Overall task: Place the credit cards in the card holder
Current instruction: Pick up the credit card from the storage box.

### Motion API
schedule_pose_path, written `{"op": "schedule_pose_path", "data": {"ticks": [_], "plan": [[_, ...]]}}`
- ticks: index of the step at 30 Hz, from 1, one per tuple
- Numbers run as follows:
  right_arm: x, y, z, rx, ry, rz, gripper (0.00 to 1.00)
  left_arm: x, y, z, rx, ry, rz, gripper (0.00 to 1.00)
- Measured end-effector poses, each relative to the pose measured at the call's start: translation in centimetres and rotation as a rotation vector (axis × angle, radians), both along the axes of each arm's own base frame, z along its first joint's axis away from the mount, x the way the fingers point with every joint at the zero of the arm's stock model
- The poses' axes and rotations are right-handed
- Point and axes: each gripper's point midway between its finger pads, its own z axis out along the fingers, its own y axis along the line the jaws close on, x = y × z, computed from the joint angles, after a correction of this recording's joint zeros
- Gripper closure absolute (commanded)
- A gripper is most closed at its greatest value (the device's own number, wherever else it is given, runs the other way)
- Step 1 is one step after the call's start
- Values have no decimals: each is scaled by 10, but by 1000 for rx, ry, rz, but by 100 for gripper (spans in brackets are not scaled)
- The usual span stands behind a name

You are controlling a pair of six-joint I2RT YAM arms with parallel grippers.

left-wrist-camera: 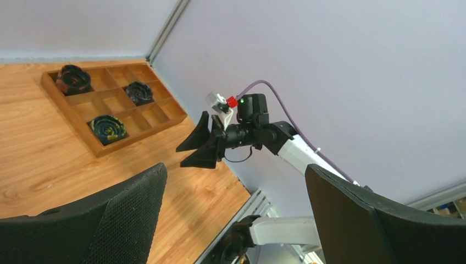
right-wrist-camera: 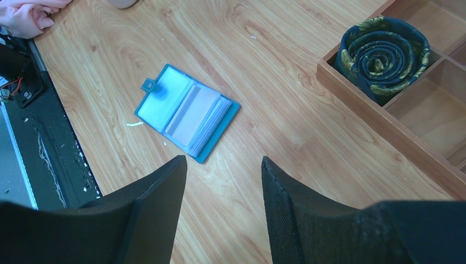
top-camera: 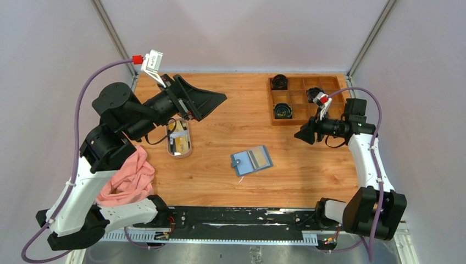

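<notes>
Black left jaws gape, right jaws half-open, empty.

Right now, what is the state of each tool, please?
Left tool: open wide, holds nothing.
Right tool: open, holds nothing.

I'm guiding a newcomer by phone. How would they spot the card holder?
On the wooden table, look at the middle, between the pink cloth on the left and the compartment tray at the back right. The card holder lies there open: the only flat teal-blue thing, showing clear pockets.
</notes>
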Motion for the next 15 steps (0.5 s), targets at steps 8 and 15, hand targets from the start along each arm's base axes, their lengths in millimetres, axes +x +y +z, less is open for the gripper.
{"op": "schedule_pose_path", "data": {"ticks": [8,15], "plan": [[1,0,1,3,-4,-1,43,17,5,-43,137,-31,72,0],[-4,3,8,14,-29,7,43,45,37,-127,400,-50,259,0]]}}
